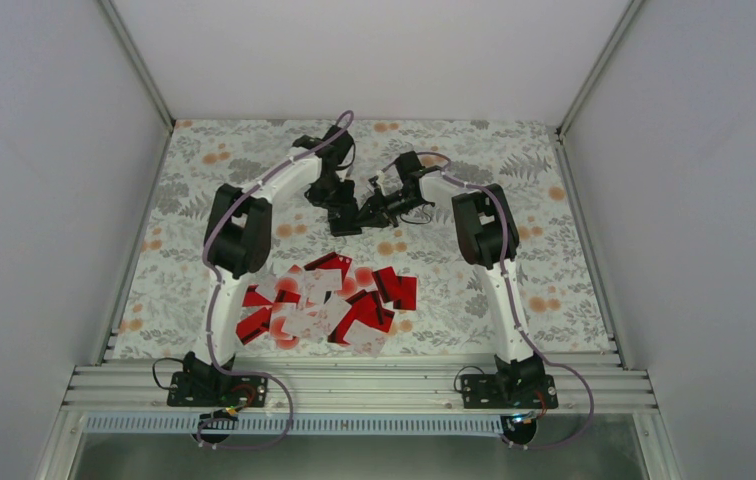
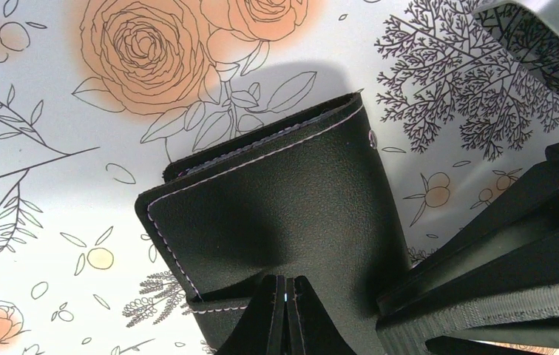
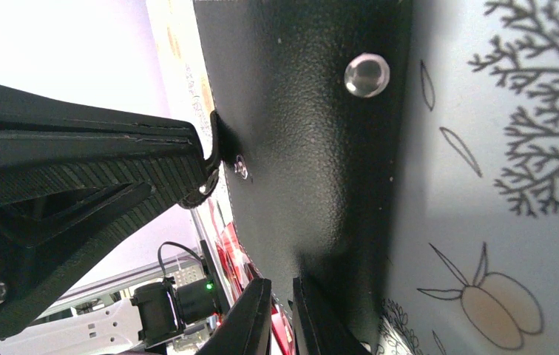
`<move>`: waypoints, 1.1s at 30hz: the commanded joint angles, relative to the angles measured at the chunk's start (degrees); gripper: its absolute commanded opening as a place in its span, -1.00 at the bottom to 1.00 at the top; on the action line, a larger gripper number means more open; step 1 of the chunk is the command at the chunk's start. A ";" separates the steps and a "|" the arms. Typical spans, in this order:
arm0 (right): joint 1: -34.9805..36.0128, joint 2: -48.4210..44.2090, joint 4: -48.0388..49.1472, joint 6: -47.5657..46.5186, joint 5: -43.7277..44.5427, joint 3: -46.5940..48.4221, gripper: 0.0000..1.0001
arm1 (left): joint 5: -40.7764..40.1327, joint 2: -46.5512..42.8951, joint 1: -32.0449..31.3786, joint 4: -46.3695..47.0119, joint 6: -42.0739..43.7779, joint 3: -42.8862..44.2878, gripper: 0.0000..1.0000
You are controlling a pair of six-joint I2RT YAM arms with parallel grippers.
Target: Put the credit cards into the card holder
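The black card holder (image 2: 284, 200) is at the far middle of the flowered table (image 1: 554, 260), with both grippers at it. My left gripper (image 2: 285, 292) is shut over the middle of its face. My right gripper (image 3: 282, 307) is shut on an edge of the card holder (image 3: 313, 148), below its metal snap stud (image 3: 367, 75). From above, the holder (image 1: 345, 220) shows as a dark patch between the left gripper (image 1: 334, 200) and the right gripper (image 1: 372, 208). The credit cards (image 1: 324, 305), red and white, lie in a loose heap nearer the arm bases.
The right arm's fingers (image 2: 498, 281) fill the lower right of the left wrist view. The left arm's fingers (image 3: 77, 185) fill the left of the right wrist view. White walls enclose the table on three sides. A metal rail (image 1: 354, 385) runs along the near edge.
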 commanded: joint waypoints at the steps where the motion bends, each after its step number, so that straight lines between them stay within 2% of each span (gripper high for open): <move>1: 1.05 4.32 -2.66 -0.57 7.34 -0.27 -0.81 | 1.30 2.23 -0.37 0.42 -0.38 1.64 -0.95; 33: 1.10 3.74 -2.48 -1.02 7.07 -0.77 -0.82 | -0.61 4.49 -0.55 2.46 -1.83 0.40 -0.95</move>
